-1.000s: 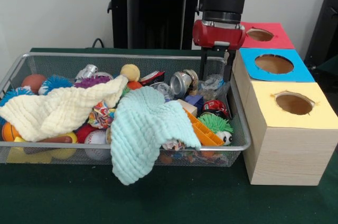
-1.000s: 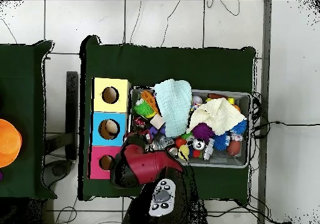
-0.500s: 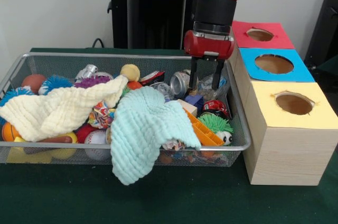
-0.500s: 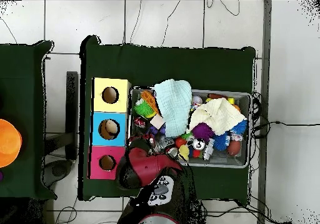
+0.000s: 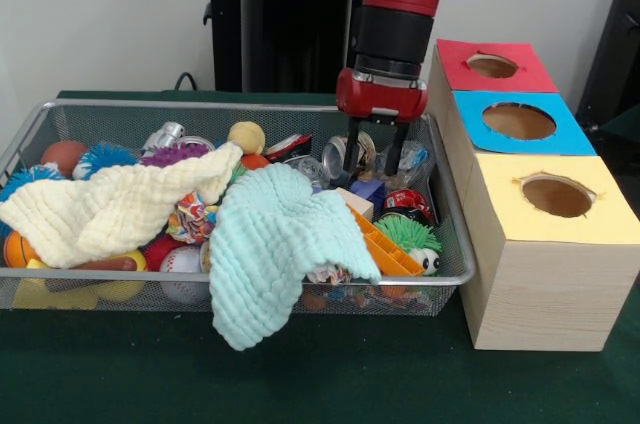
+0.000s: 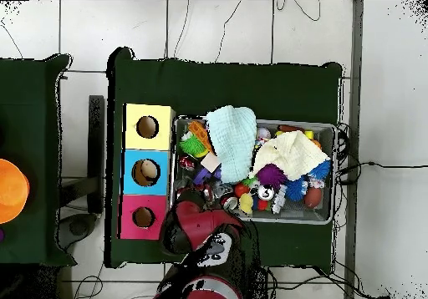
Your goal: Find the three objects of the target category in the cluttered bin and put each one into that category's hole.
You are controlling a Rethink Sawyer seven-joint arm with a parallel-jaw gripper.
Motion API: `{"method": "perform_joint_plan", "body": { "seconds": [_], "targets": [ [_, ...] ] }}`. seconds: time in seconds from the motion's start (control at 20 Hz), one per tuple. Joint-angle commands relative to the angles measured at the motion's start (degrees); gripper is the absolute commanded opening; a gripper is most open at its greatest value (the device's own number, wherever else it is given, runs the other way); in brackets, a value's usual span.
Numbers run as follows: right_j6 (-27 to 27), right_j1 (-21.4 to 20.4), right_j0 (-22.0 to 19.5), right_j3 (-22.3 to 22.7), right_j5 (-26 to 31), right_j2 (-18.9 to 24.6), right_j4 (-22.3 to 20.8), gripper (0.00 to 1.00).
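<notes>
While two cloths (image 5: 270, 234) cover much of the wire bin (image 5: 455, 264), the pincer (image 5: 368, 156) hangs open and empty over a crushed can (image 5: 340, 157) by the boxes (image 5: 540, 244); target objects cannot be identified.

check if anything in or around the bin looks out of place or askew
The mint green cloth is draped over the wire bin's front rim and hangs down outside it toward the table. The cream cloth lies crumpled across the toys. Nothing has spilled out.
</notes>
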Motion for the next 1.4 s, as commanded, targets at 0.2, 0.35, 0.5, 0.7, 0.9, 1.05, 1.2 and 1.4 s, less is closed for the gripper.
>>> {"method": "perform_joint_plan", "body": {
  "seconds": [0.2, 0.35, 0.5, 0.7, 0.9, 1.05, 1.2, 1.4],
  "targets": [
    [9.98, 0.45, -2.33, -5.82, -5.94, 4.62, 2.44, 1.00],
    [9.33, -1.81, -2.24, -5.75, -2.67, 5.23, 2.52, 1.00],
    [9.45, -3.22, -3.10, -5.38, -0.62, 6.77, 2.48, 1.00],
    [10.12, -2.78, -2.79, -5.10, -1.54, 7.46, 3.19, 1.00],
    [10.32, -2.84, -2.49, -4.63, -1.61, 8.03, 3.32, 1.00],
    [10.68, -2.21, -2.16, -4.17, -2.37, 8.27, 3.51, 1.00],
    [11.23, -0.80, -1.36, -3.75, -4.03, 7.47, 4.37, 1.00],
    [11.78, 2.08, -0.46, -4.00, -7.30, 6.77, 5.54, 1.00]
  ]
}}
